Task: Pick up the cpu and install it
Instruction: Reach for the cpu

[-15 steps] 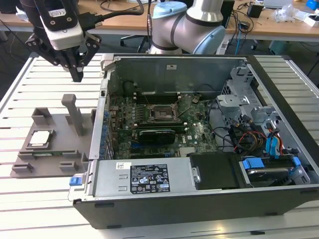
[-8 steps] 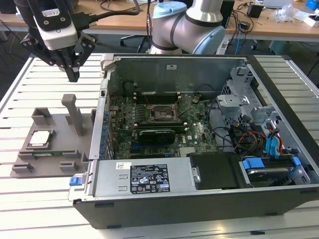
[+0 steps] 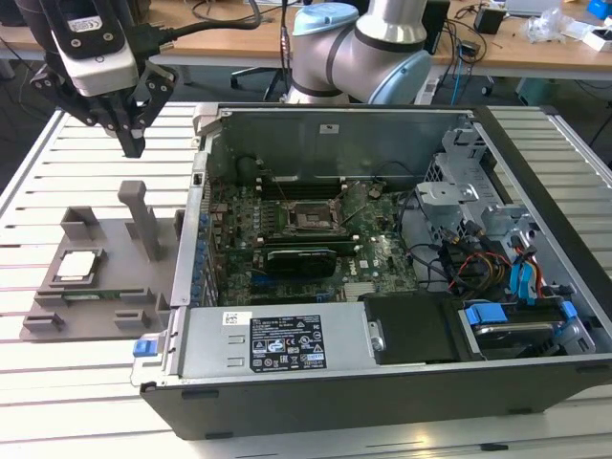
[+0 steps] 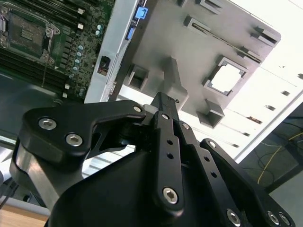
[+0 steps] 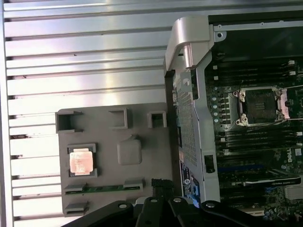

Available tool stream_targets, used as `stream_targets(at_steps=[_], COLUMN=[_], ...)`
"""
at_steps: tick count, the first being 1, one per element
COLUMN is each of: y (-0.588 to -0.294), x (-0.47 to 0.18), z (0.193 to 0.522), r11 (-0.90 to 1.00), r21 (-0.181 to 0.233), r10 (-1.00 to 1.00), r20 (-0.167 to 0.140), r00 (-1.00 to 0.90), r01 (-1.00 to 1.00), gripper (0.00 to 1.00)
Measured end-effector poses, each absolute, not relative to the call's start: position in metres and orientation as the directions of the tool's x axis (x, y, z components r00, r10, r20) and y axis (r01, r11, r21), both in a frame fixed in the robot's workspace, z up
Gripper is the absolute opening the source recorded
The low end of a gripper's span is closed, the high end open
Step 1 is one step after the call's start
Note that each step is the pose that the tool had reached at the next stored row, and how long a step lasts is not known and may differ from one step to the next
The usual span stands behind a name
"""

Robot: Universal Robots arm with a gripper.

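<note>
Hovering claw (image 3: 134,146) pressed together, empty | cpu (image 3: 78,266) apart below, in grey tray (image 3: 113,241)

Silver-grey arm (image 3: 390,21), pale blue joint caps (image 3: 323,19), white wrist housing (image 3: 94,59), black claw (image 3: 134,145), silver screws (image 4: 170,195)

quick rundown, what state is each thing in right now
cpu: lying flat in its recess on the grey tray, not picked up
gripper: shut, holding nothing, up above the tray's far side
socket: empty, no chip seated
computer case: lying on its side, open, motherboard exposed
</note>
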State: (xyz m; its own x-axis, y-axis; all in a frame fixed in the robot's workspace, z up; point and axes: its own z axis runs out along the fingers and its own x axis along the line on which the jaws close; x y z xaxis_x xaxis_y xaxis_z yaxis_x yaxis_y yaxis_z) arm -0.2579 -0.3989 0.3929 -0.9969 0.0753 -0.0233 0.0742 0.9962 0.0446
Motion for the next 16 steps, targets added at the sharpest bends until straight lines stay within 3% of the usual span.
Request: stream_targets(at_steps=[16], y=[-0.399], x=[-0.276], z=[0.393], r11=[0.996], r21=[0.045], r10=[0.075], r20=[-0.023], r00=[-0.997], r01=[0.074], gripper=[0.11])
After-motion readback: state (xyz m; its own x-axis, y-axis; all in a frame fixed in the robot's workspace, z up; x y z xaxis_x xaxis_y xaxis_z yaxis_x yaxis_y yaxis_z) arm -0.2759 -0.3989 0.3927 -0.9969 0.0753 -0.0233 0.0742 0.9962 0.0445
